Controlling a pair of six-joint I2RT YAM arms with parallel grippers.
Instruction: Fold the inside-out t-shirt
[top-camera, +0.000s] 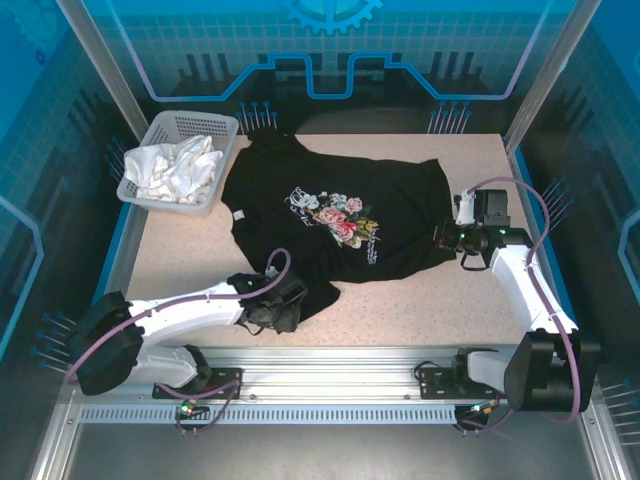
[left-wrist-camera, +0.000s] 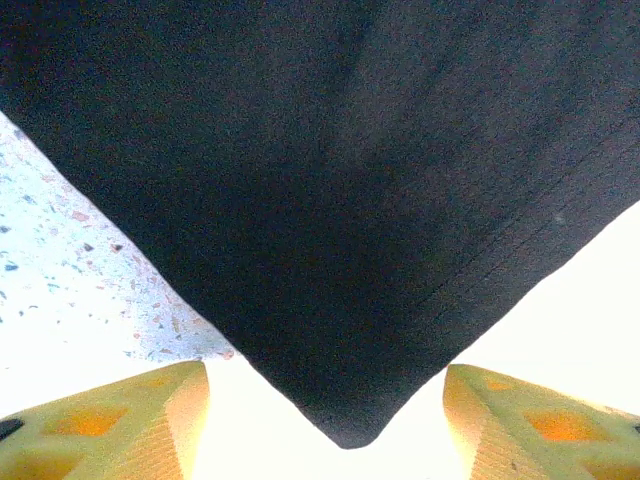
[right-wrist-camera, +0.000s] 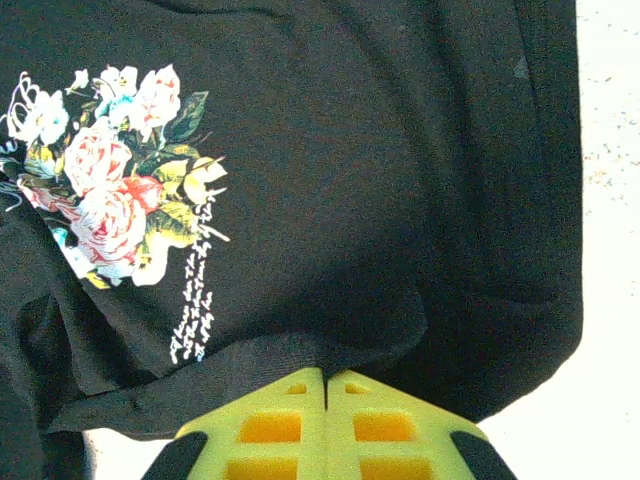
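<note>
T-shirt (top-camera: 400, 215) lay print-up, mid-frame on the table (top-camera: 420, 310). At its lower corner the left tool (left-wrist-camera: 325, 385) stood spread apart; the right tool (right-wrist-camera: 326, 378) was clenched on its right-hand edge.

The t-shirt (top-camera: 400, 215) is black with a pink, white and yellow floral print (top-camera: 337, 221). The desk (top-camera: 420, 310) is speckled beige; the far-left basket (top-camera: 168, 124) is pale grey, its cloth (top-camera: 175, 168) white.
</note>
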